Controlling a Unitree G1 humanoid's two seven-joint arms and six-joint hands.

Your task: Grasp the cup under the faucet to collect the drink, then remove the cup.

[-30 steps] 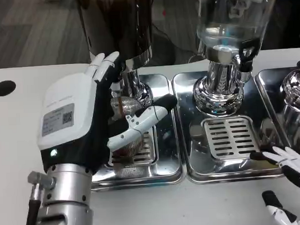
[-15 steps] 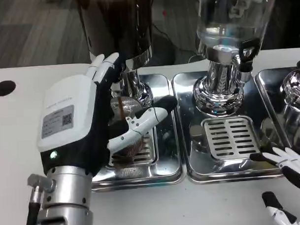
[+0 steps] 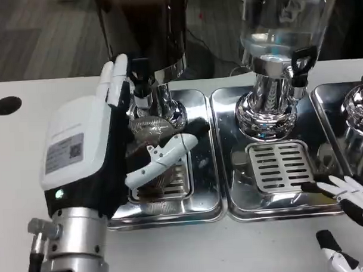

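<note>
Left of centre, the clear ribbed cup (image 3: 147, 146) sits on the slotted grate of the left steel tray (image 3: 198, 198), beneath the faucet (image 3: 141, 83) of the dark-filled dispenser (image 3: 147, 30); what is inside the cup I cannot tell. The left hand (image 3: 95, 154) is at the faucet handle above it, thumb across the front. Upper right, the glass dispenser (image 3: 282, 22) holds clear liquid. At the lower right edge, the right hand (image 3: 348, 217) rests with fingers spread.

A: You've got three drink dispensers: dark one (image 3: 143, 30), clear one (image 3: 282, 25), a third (image 3: 358, 106) at right edge.

B: Trays, cups?

A: Three steel drip trays (image 3: 201, 195), one cup (image 3: 148, 167).
</note>
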